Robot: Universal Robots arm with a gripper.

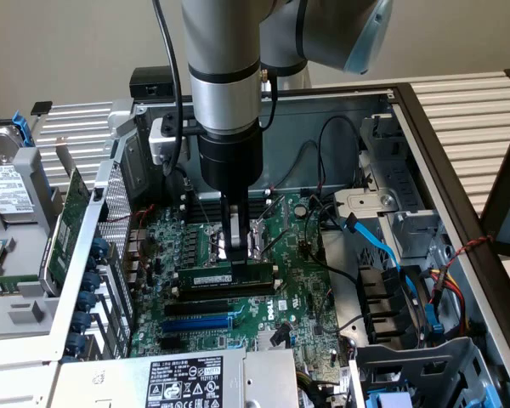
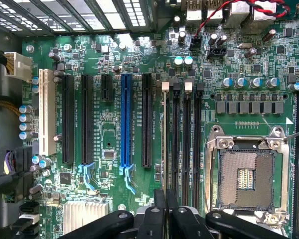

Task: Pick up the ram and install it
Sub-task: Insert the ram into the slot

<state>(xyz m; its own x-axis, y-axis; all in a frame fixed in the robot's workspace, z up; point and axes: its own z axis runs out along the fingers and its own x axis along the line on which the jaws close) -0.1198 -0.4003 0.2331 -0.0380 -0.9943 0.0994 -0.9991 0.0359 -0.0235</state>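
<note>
Ext. view: gripper point(image 1: 238, 251) at frame centre, jaws closed on the ram point(image 1: 225, 278), seated in black memory slot point(image 1: 206, 290). Wrist view adds: ram edge-on btwn fingertips point(image 2: 159, 209), bare CPU socket point(image 2: 246, 179) nearby.

Bright even room light; case interior point(image 1: 323, 102) dimmer; vent slats point(image 2: 114, 15) washed out white

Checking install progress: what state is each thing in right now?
gripper: shut, fingers down at the ram's top edge.
ram: upright in a slot; whether fully seated, cannot tell.
other ram slots: empty.
CPU socket: empty, uncovered.
blue slot: empty.
case: open.
</note>
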